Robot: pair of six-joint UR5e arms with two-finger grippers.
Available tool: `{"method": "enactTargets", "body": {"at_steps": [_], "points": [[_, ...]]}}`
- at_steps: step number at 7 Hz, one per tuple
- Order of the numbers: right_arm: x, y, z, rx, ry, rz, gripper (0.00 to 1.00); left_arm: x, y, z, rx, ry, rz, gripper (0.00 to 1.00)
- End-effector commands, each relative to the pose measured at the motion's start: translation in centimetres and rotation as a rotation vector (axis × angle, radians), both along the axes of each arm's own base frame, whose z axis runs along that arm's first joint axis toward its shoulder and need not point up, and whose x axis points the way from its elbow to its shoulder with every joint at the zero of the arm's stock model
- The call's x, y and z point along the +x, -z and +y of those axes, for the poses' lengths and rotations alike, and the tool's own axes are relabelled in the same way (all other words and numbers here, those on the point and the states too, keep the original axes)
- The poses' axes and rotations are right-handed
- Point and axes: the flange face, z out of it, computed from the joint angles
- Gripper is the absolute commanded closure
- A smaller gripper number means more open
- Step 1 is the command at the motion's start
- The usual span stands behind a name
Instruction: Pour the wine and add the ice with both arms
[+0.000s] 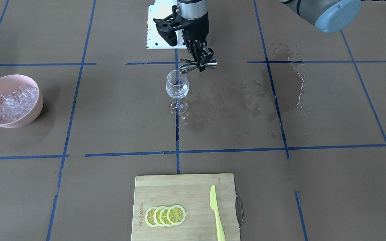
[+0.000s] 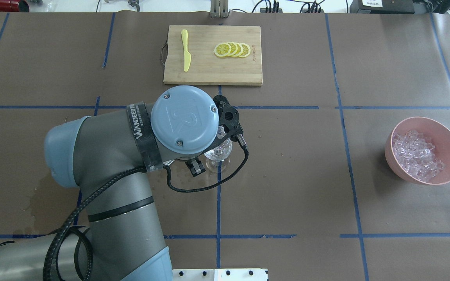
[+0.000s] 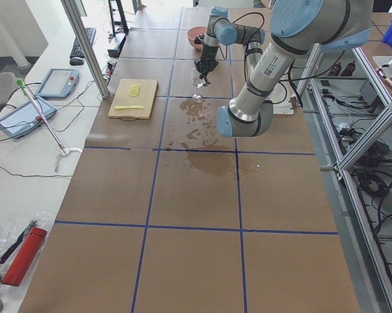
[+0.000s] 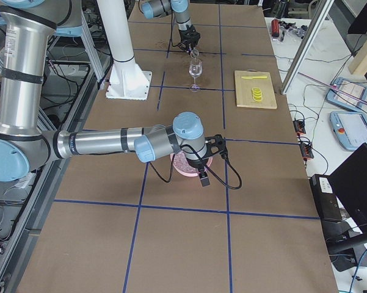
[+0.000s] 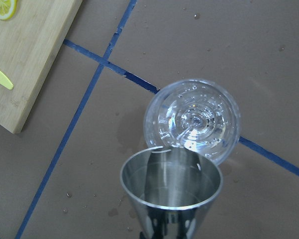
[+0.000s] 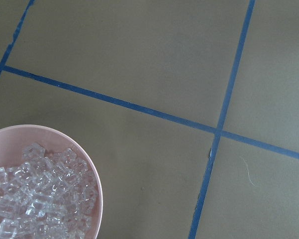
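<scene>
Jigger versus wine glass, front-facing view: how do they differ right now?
The jigger is opaque shiny metal; the wine glass is clear. The jigger is tipped on its side, clamped in the left end effector; the wine glass stands upright, ungripped. The jigger's mouth is narrower than the wine glass's rim. Shared: both are open-mouthed vessels, and the jigger's mouth sits right at the wine glass's rim.
</scene>
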Motion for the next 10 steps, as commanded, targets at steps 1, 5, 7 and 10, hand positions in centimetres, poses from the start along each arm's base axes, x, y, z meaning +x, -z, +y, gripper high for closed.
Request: {"method": "enactTargets", "body": {"at_steps": [1, 5, 7, 10], "points": [[0.0, -0.1, 0.0, 0.0, 0.001, -0.001, 0.0, 0.3, 0.2, 0.7, -0.006, -0.011, -0.025, 1.0], [0.0, -0.1, 0.1, -0.002, 0.002, -0.001, 0.0, 1.4, 0.8, 0.2, -0.017, -0.012, -0.047, 1.0], [0.0, -0.2, 0.1, -0.004, 0.002, -0.001, 0.0, 1.8, 0.9, 0.0, -0.024, -0.012, -0.064, 1.0], [0.0, -0.1, 0.0, -0.002, 0.001, -0.001, 0.0, 1.3, 1.9, 0.3, -0.042, -0.011, -0.106, 1.0]]}}
